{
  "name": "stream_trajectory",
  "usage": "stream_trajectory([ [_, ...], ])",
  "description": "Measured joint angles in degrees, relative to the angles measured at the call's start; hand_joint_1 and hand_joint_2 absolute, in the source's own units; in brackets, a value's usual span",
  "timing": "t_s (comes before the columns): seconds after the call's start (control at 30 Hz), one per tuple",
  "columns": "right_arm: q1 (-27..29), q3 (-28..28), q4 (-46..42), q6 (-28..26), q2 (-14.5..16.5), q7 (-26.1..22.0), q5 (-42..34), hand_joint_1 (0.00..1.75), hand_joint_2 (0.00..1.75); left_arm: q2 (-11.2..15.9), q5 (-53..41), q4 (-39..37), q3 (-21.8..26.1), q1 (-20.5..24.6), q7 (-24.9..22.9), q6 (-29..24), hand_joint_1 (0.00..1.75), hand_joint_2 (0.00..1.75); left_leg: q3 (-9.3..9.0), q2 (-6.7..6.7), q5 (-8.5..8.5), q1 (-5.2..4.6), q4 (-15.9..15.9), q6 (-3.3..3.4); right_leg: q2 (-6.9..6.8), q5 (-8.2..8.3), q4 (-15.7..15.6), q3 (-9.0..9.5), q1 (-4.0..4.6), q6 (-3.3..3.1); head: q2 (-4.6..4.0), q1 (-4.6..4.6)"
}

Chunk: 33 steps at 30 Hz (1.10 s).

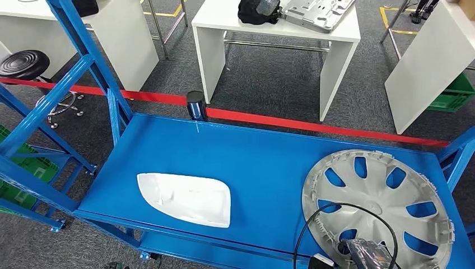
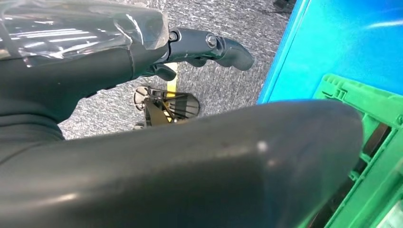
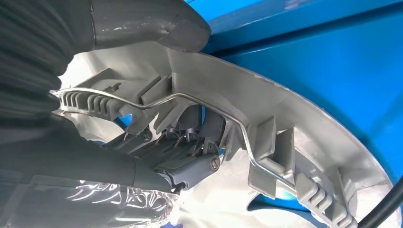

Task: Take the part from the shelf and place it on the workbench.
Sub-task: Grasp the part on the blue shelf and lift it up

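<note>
Grasp step: right hand (image 3: pixel 142 142) clamps hubcap (image 1: pixel 376 208) rim on shelf (image 1: pixel 252 151). Left hand (image 2: pixel 204 50) released, low beside shelf. Next: lift hubcap clear, carry to worktop.

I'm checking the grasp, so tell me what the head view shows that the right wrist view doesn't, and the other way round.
Head view alone: the whole silver wheel cover lying on the blue shelf, a white curved part beside it, apart from it, the red floor line and white tables beyond.

Right wrist view alone: the cover's ribbed underside with its wire ring, and the right hand gripping the rim, thumb over one face and fingers under the other.

Both share: the wheel cover, the blue shelf and the right hand at the cover's near rim.
</note>
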<state>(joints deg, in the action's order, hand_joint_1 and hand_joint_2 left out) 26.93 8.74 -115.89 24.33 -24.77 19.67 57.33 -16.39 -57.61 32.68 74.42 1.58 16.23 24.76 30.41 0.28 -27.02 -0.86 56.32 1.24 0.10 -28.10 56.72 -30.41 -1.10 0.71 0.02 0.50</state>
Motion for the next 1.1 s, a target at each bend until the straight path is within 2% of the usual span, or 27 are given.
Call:
stream_trajectory([
  [0.07,-0.04,-0.02,-0.14,0.61,0.26,-0.56,0.99,1.39,1.75,0.08,0.0,0.01,0.0,-0.03,0.14,0.09,0.0,0.0,0.26,-0.06,-0.71,0.25,0.9,-0.49,-0.01,0.2,-0.11,0.24,-0.19,-0.57,0.0,0.07],
  [0.1,-0.06,-0.02,-0.25,0.87,0.41,-0.84,1.59,1.46,1.75,0.11,0.0,0.02,0.0,-0.05,0.22,0.19,0.0,0.0,0.91,-0.09,-1.89,0.42,2.55,-0.85,-0.02,0.33,-0.17,0.34,-0.37,-0.81,0.0,0.2],
  [0.2,-0.13,0.08,-0.4,1.58,0.89,-1.23,3.78,1.69,1.75,0.18,-0.04,-0.08,-0.01,-0.07,0.67,0.42,0.0,0.0,5.26,-0.11,-7.32,1.16,12.57,-1.92,-0.03,0.49,-0.18,0.26,-0.39,-1.14,0.0,0.52],
  [0.23,-0.2,0.15,-0.39,1.86,1.07,-1.37,4.71,1.72,1.75,0.26,-0.08,-0.24,-0.01,-0.1,1.03,0.48,0.0,0.44,6.35,-0.11,-8.13,1.35,15.09,-2.09,-0.02,0.5,-0.18,0.19,-0.37,-1.18,0.0,0.52],
  [0.27,-0.28,0.2,-0.37,2.14,1.27,-1.57,5.63,1.73,1.75,0.38,-0.14,-0.49,-0.02,-0.12,1.58,0.55,0.0,0.87,6.58,-0.11,-7.92,1.48,15.75,-2.15,-0.01,0.53,-0.18,0.14,-0.36,-1.21,0.0,0.53],
  [0.3,-0.35,0.19,-0.36,2.38,1.47,-1.8,6.43,1.75,1.75,0.6,-0.24,-0.84,-0.05,-0.14,2.41,0.63,0.0,1.31,5.69,-0.11,-6.68,1.56,14.13,-2.12,0.02,0.55,-0.17,0.15,-0.37,-1.22,0.0,0.53],
  [0.33,-0.39,0.13,-0.34,2.54,1.67,-2.1,7.13,1.75,1.75,0.83,-0.34,-1.23,-0.1,-0.15,3.47,0.67,0.0,1.75,3.81,-0.11,-4.83,1.6,10.61,-2.01,0.04,0.57,-0.18,0.23,-0.38,-1.22,0.0,0.53],
  [0.4,-0.37,-0.28,-0.26,2.48,2.14,-2.99,8.06,1.75,1.75,1.26,-0.73,-1.89,-0.28,-0.11,5.68,0.02,0.0,1.75,-0.1,-0.13,-2.09,1.5,3.03,-1.68,0.08,0.63,-0.15,0.35,-0.22,-0.99,0.0,0.49],
  [0.43,-0.36,-0.64,-0.16,1.88,2.43,-3.87,7.88,1.75,1.75,1.34,-0.92,-2.07,-0.41,-0.1,6.45,-0.51,0.0,1.75,-1.12,-0.13,-1.51,1.35,0.92,-1.48,0.09,0.69,-0.13,0.32,-0.12,-0.74,0.0,0.48],
  [0.5,-0.3,-1.76,0.13,-0.29,3.38,-6.91,5.36,1.75,1.75,1.32,-1.32,-1.88,-0.62,-0.2,7.12,-1.08,0.0,1.75,-1.14,-0.12,-1.26,0.97,0.2,-1.0,0.1,0.91,-0.2,0.1,-0.07,-0.01,0.0,0.44],
  [0.57,-0.27,-3.49,0.24,-2.49,4.89,-11.53,-0.3,1.75,1.75,0.88,-1.45,-0.8,-0.71,-0.43,7.07,-0.28,0.0,1.75,-1.04,-0.08,-0.58,0.98,-0.42,-0.06,0.08,0.72,0.25,-0.45,-0.32,0.54,0.0,0.42],
  [0.6,-0.31,-4.42,0.12,-3.12,5.68,-13.86,-3.43,1.75,1.75,0.54,-1.46,-0.08,-0.73,-0.52,6.92,0.32,0.0,1.75,-0.99,-0.05,-0.18,0.99,-0.79,0.43,0.06,-0.08,1.61,-1.24,-0.38,0.55,0.0,0.4],
  [0.63,-0.36,-5.21,-0.11,-3.41,6.3,-15.74,-6.17,1.75,1.75,0.16,-1.46,0.57,-0.75,-0.56,6.71,0.82,0.0,1.75,-0.95,-0.02,0.16,1.02,-1.1,0.82,0.03,-1.47,4.26,-2.56,-0.4,0.36,0.0,0.37],
  [0.7,-0.43,-6.46,-0.73,-3.73,7.21,-18.4,-10.32,1.75,1.75,-0.54,-1.45,1.5,-0.75,-0.71,6.23,1.44,0.0,1.75,-0.6,-0.03,0.35,0.73,-1.12,1.11,0.01,-4.9,12.26,-6.35,-0.35,-0.04,0.0,0.35],
  [0.73,-0.44,-6.97,-1.04,-4.0,7.55,-19.31,-11.94,1.75,1.75,-0.85,-1.45,1.83,-0.74,-0.84,6.02,1.6,0.0,1.75,-0.49,-0.04,0.37,0.61,-1.1,1.14,0.01,-5.92,15.51,-7.88,-0.33,0.03,0.0,0.36],
  [0.77,-0.45,-7.41,-1.37,-4.32,7.83,-20.03,-13.31,1.75,1.75,-1.11,-1.44,2.1,-0.73,-0.96,5.88,1.71,0.0,1.75,-0.44,-0.07,0.38,0.53,-1.05,1.15,0.01,-6.06,16.85,-8.5,-0.32,0.31,0.0,0.37],
  [0.8,-0.51,-7.76,-1.73,-4.67,8.04,-20.6,-14.47,1.75,1.75,-1.36,-1.44,2.33,-0.72,-1.03,5.79,1.79,0.0,1.75,-0.43,-0.09,0.35,0.5,-0.96,1.11,0.0,-5.2,15.63,-7.92,-0.33,0.75,0.0,0.36],
  [0.87,-0.83,-8.33,-2.6,-5.27,8.34,-21.44,-16.48,1.75,1.75,-1.86,-1.44,2.77,-0.7,-1.06,5.73,1.96,0.0,1.75,-0.4,-0.12,0.12,0.5,-0.54,0.82,-0.08,-2.02,7.68,-4.16,-0.35,1.49,0.0,0.35],
  [0.9,-1.08,-8.52,-3.01,-5.6,8.45,-21.75,-17.44,1.75,1.75,-2.11,-1.44,2.98,-0.69,-1.05,5.68,2.04,0.0,1.75,-0.28,-0.12,-0.12,0.37,-0.21,0.54,-0.09,-0.71,3.91,-2.42,-0.31,1.44,0.0,0.35],
  [0.93,-1.31,-8.68,-3.4,-6.04,8.53,-22.01,-18.41,1.75,1.75,-2.31,-1.44,3.24,-0.65,-1.05,5.64,2.11,0.0,1.75,-0.14,-0.1,-0.33,0.24,0.06,0.27,-0.12,0.04,1.48,-1.33,-0.25,1.13,0.0,0.38],
  [0.97,-1.53,-8.8,-3.73,-6.54,8.61,-22.22,-19.37,1.75,1.75,-2.48,-1.45,3.5,-0.59,-1.05,5.6,2.16,0.0,1.75,-0.01,-0.08,-0.48,0.12,0.25,0.03,-0.12,0.24,0.56,-0.98,-0.13,0.65,0.0,0.4],
  [1.07,-2.0,-8.96,-4.52,-7.8,8.74,-22.58,-21.22,1.75,1.75,-2.79,-1.48,4.34,-0.36,-1.04,5.54,2.2,0.0,1.75,0.22,-0.09,-1.02,0.27,0.88,-0.6,-0.06,0.54,0.49,-0.93,-0.19,-0.44,0.0,0.43],
  [1.1,-2.11,-8.96,-4.74,-7.97,8.78,-22.62,-21.43,1.75,1.75,-2.86,-1.48,4.56,-0.3,-1.03,5.52,2.21,0.0,1.75,0.73,-0.11,-1.97,0.41,2.17,-0.94,-0.06,0.63,0.42,-0.83,-0.33,-0.72,0.0,0.49],
])
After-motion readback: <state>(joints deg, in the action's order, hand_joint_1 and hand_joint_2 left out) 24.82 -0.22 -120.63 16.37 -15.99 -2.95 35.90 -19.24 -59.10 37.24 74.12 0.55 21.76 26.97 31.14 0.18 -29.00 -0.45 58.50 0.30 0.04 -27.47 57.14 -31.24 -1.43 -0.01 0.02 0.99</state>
